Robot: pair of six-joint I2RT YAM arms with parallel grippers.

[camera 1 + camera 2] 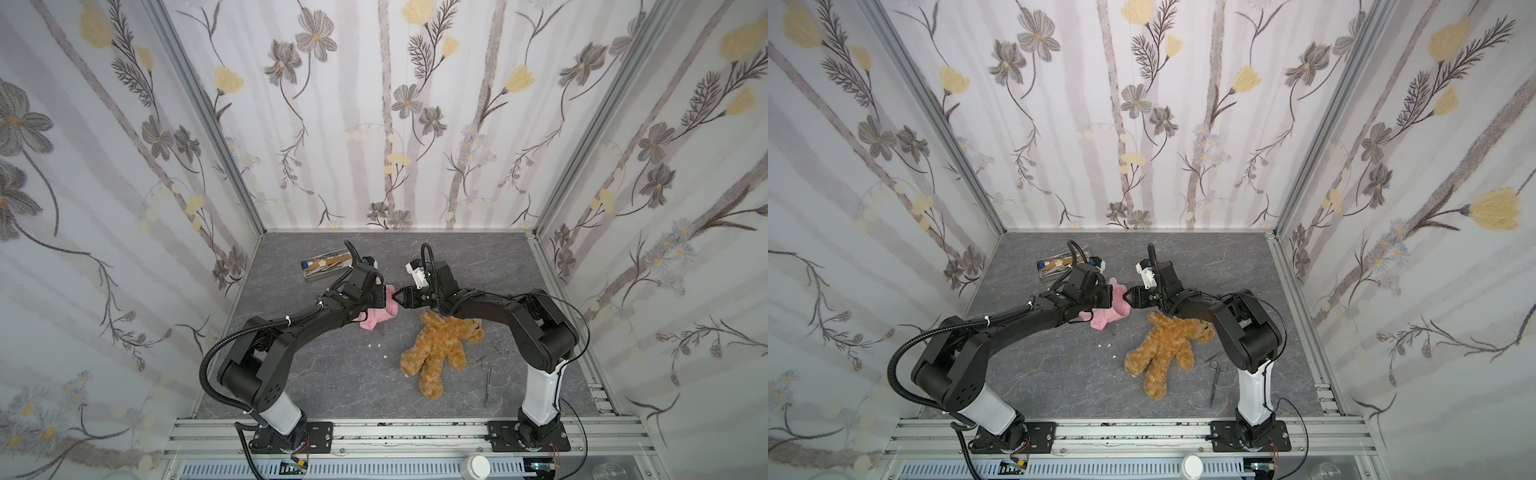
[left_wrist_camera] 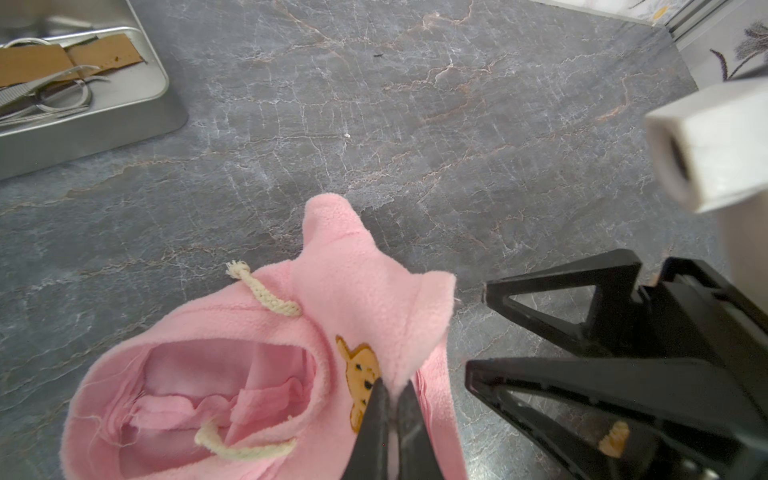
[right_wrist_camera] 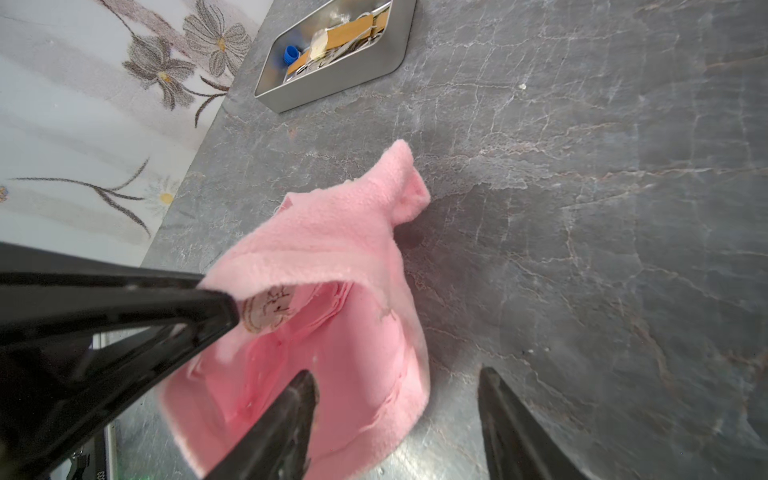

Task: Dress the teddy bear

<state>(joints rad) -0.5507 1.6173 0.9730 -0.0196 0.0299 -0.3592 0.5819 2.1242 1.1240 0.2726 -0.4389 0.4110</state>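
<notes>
Teddy bear [image 1: 440, 345] is lying sprawled on the grey table [image 1: 332, 374], bare, partly under my right arm in both top views. Nothing is on it yet, so I am judging the dressing barely begun.

Pink shirt [image 2: 257, 374] is sitting off to the bear's left, near it but apart. My left gripper [image 2: 390, 386] is pinching it with the jaws fully together on a fold of fleece beside the small orange bear emblem [image 2: 361, 382], and is lifting that edge off the table while the rest is resting down.

My right gripper [image 3: 397, 374] is hovering at the shirt's open hem with jaws standing well apart and holding nothing; one finger is over the pink cloth, the other over bare table, with the hem edge between them.

Metal tray [image 1: 328, 266] of tools and loose scissors [image 1: 490, 374] are lying out of the way.

Left to do, by my reckoning: take a second hold, spread the opening, bring it to the bear, work the head and both arms through, then pull it down.
</notes>
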